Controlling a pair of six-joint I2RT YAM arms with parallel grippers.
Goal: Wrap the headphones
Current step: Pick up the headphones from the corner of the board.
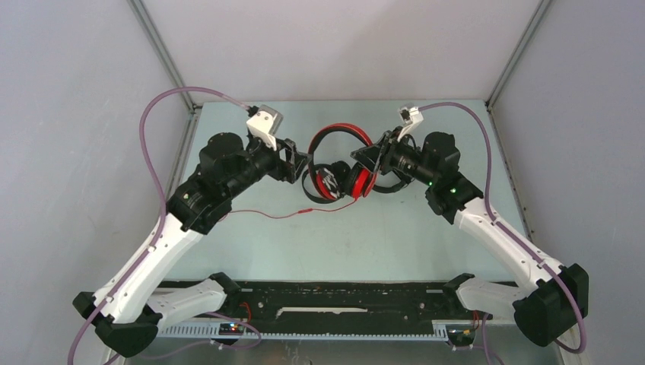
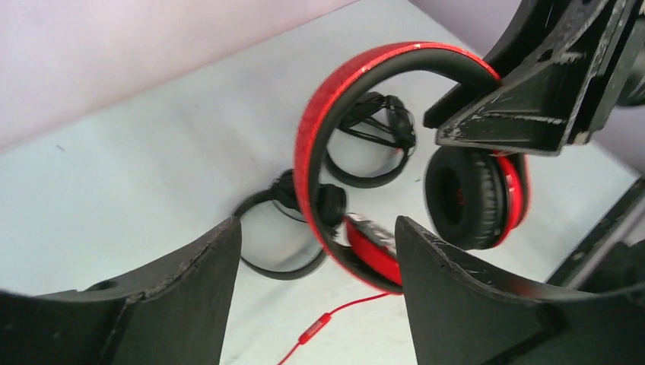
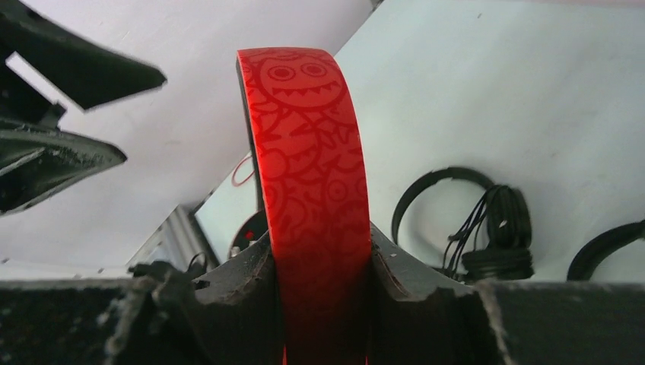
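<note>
One red headset (image 2: 308, 137) is clamped by its band between your right gripper (image 3: 319, 274) jaws, arch up, cups hanging down, with your left gripper (image 2: 318, 224) jaws apart just beside it and two black headsets (image 2: 370, 144) beyond.

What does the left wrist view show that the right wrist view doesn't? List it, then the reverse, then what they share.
Only left wrist: the inline remote on the red headphones' hanging cable.
Only right wrist: the cartoon-face print on the headband.
Both: that headband clamped in the right hand, a black-padded ear cup of the red headphones, and the black headsets on the table behind.
</note>
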